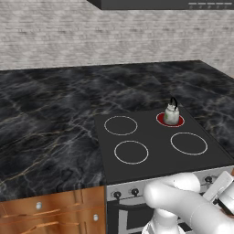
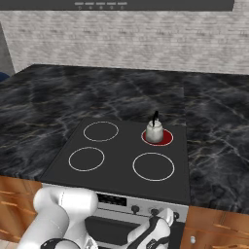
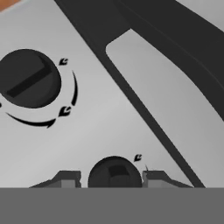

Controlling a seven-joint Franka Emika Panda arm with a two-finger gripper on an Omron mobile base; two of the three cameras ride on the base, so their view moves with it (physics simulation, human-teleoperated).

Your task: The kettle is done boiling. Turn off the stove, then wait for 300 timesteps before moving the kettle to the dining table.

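Observation:
The kettle (image 1: 172, 114) (image 2: 154, 131) stands upright on the back right burner of the stove (image 1: 155, 157) (image 2: 121, 146), and that burner ring glows red under it. My gripper (image 3: 114, 180) (image 2: 163, 216) is low at the steel front panel, right of the middle. Its two fingertips (image 3: 65, 179) hug the sides of a small black knob (image 3: 114, 169). A second, larger-looking knob (image 3: 28, 78) sits up and to the left in the hand view. The dining table is out of view.
Black marble counter (image 1: 50, 119) (image 2: 214, 126) runs on both sides of the cooktop and behind it. A range hood (image 2: 116, 5) hangs above. Wooden drawers (image 1: 50, 212) lie left of the oven front. The other three burner rings are unlit.

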